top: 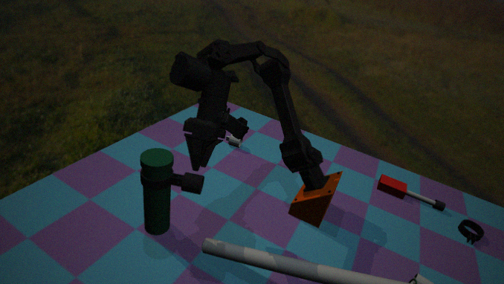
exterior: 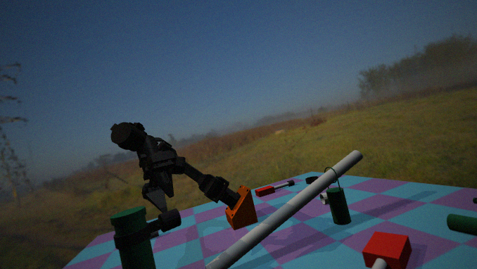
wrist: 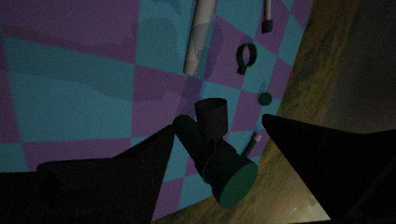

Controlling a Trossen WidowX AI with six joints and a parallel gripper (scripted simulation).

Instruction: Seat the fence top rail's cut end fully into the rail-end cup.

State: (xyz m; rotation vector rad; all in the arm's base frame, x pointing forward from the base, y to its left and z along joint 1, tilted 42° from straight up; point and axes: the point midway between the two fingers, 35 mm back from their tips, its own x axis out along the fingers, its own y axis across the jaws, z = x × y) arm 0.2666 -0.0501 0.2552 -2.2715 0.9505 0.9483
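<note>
A: So it's a blue and purple checkered tabletop [top: 89,219] [exterior: 313,230] [wrist: 65,115] with dim grassland behind it. Where are the jaws relative to the big post?

B: The gripper [top: 198,167] [exterior: 168,204] [wrist: 217,123] is wide open with nothing in it, up near the post's cap end. In the wrist view the big green post [top: 157,208] [exterior: 135,251] [wrist: 235,180] shows in the gap between the fingers, with the end cup [top: 193,183] [exterior: 170,220] [wrist: 212,117] sticking out from its side.

A: And the rail?

B: Further out. The white rail [top: 294,265] [exterior: 278,218] [wrist: 200,37] has its near end lower than the cup and well apart from it, out on the cup's open side. From there its long axis runs away from the post, and the far part goes up through the wire loop on the small post.

A: So what's the move hinge on?

B: Cup height, I'd say. The brace band [top: 156,181] [exterior: 131,239] [wrist: 220,155] looks high enough already, so my guess is the rail end has to come up and line up with the cup's mouth, then slide in lengthwise. Only one arm, so no help holding the cup. Bump the band and it might twist or drop.
</note>
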